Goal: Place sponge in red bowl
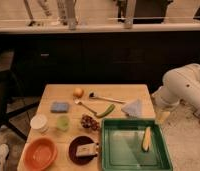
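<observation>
The sponge (59, 106) is a small flat blue-grey pad lying on the left part of the wooden table (118, 90). The red bowl (40, 153) is a round orange-red bowl at the table's front left corner, and nothing shows inside it. My white arm (185, 89) reaches in from the right, off the table's right edge. The gripper (161, 116) hangs at its lower end beside the table's right side, far from both the sponge and the bowl.
A green tray (113, 150) with a yellow item (146, 138) fills the front right. A pale blue folded cloth (133, 107), green vegetable (105, 110), orange fruit (78, 92), long utensil (105, 98), dark brown plate (75, 145), white container (39, 122) and green cup (63, 122) crowd the table.
</observation>
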Available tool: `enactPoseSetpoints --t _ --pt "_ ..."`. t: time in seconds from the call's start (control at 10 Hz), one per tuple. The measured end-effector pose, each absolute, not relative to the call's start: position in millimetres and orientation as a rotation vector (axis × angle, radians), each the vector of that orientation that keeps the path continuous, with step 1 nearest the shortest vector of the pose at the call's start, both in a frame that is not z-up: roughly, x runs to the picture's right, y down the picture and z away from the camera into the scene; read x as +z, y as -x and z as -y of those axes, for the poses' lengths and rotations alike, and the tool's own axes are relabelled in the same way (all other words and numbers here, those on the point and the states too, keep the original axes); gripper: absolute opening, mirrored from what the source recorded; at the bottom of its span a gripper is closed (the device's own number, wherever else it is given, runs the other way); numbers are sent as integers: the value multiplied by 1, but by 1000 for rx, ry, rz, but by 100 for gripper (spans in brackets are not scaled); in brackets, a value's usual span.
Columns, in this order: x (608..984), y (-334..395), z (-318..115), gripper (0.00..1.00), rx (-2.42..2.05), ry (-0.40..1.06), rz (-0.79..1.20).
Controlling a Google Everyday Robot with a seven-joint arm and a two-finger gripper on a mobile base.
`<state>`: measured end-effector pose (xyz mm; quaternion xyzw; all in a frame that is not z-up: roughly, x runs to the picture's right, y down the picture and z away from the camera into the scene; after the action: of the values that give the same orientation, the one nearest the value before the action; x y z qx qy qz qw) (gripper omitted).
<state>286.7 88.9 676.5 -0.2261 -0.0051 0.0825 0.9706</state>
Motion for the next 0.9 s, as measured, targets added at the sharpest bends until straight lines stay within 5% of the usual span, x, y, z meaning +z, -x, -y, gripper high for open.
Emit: enactPoseSetpoints --t 0.9 --pt "674 -264 28 80 311 149 248"
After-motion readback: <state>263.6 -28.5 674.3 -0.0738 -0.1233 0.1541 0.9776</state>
